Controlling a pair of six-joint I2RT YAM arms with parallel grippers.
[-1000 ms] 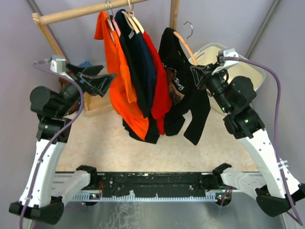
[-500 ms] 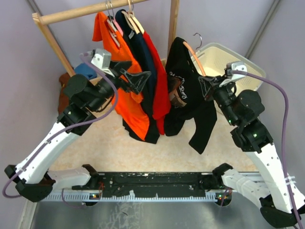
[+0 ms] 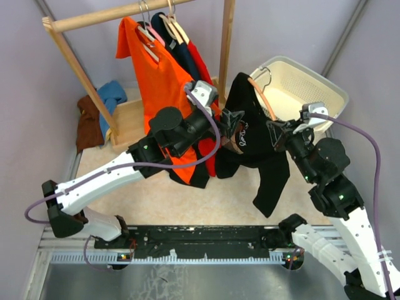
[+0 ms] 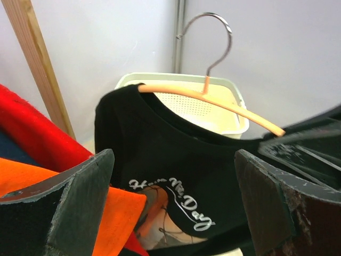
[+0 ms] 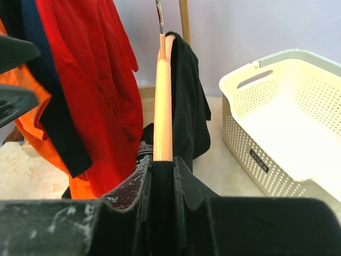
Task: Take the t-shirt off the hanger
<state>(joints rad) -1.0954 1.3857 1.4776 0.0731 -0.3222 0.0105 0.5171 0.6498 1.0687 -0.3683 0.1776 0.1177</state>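
A black t-shirt (image 3: 256,147) with a white script print hangs on a peach hanger (image 3: 264,99), off the rail and held in the air in front of the basket. My right gripper (image 3: 277,132) is shut on the hanger's right arm and the shirt's shoulder fabric; the right wrist view shows the jaws (image 5: 163,165) clamped round the hanger (image 5: 163,96). My left gripper (image 3: 232,122) is open, its jaws wide apart just in front of the shirt's print (image 4: 181,197), touching nothing. The hanger's hook (image 4: 213,37) is free.
A white perforated basket (image 3: 325,94) stands at the back right. The wooden rail (image 3: 106,15) carries orange (image 3: 159,87), navy and red shirts on hangers, close left of my left gripper. A wooden post (image 3: 226,37) stands behind. A wooden box with clothes (image 3: 103,109) is at the left.
My left arm has swung from the far left across the hanging shirts to the black t-shirt. My right gripper has carried the hanger and shirt down and right.
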